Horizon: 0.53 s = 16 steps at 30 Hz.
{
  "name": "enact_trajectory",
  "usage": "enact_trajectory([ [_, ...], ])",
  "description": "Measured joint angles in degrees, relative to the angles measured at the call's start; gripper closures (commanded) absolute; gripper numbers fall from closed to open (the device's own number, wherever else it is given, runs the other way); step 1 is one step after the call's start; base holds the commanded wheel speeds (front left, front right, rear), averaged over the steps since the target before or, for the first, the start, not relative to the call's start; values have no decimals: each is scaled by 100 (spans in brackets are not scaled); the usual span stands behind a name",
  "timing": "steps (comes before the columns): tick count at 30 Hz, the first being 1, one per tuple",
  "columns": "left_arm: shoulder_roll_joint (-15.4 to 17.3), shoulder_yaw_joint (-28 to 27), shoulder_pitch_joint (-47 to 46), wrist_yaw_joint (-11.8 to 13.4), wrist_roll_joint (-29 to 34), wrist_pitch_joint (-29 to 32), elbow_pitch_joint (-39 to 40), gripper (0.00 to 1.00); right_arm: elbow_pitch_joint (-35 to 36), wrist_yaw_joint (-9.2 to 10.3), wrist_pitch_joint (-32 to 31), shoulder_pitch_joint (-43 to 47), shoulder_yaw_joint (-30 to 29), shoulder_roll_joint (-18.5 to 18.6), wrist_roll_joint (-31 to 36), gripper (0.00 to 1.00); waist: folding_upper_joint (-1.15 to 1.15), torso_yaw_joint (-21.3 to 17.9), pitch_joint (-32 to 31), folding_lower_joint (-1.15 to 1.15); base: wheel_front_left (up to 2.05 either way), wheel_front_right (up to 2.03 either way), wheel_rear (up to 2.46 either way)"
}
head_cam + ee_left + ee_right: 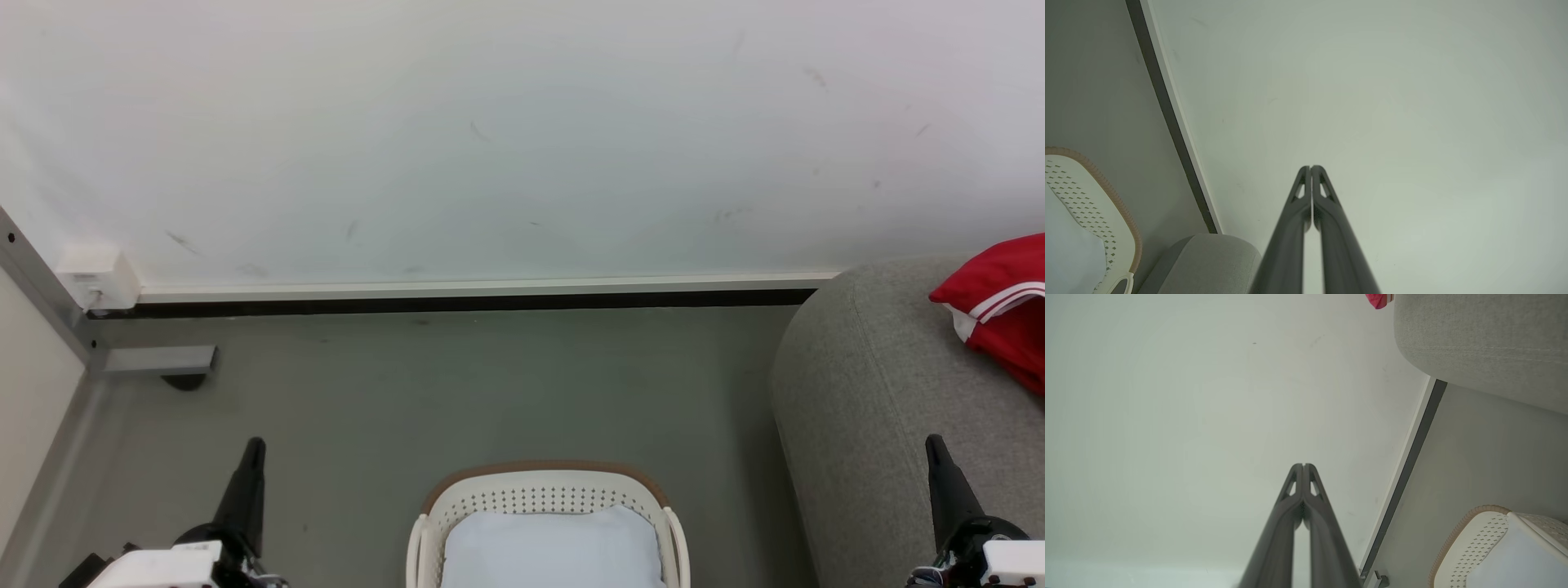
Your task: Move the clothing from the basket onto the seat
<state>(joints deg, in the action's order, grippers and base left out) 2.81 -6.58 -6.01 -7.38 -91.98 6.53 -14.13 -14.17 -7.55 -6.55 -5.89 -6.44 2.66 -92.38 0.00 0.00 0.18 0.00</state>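
Red clothing with white stripes (1000, 306) lies on the grey seat (865, 408) at the right edge of the head view; a scrap of the clothing (1379, 299) shows at the top of the right wrist view. The white perforated basket (539, 494) with a brown rim stands on the floor at bottom centre, and a pale bluish-white pad (551, 547) lies inside it. My left gripper (255, 445) is at the lower left, shut and holding nothing, fingertips together (1310, 167). Over the seat's front my right gripper (933, 441) is shut too, with nothing between its fingers (1303, 465).
A white wall with a dark skirting strip (457, 302) runs behind the basket. A grey metal post and bracket (151, 359) and a small white box (98, 278) sit at the far left. Grey floor (457, 392) lies between the basket and the wall.
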Motion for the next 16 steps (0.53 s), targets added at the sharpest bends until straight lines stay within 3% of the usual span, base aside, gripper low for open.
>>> enact_trajectory([
  [16,0,0,0,0,0,0,0,100,0,0,0,0,0,0,0,100,0,0,0,0,0,0,0],
])
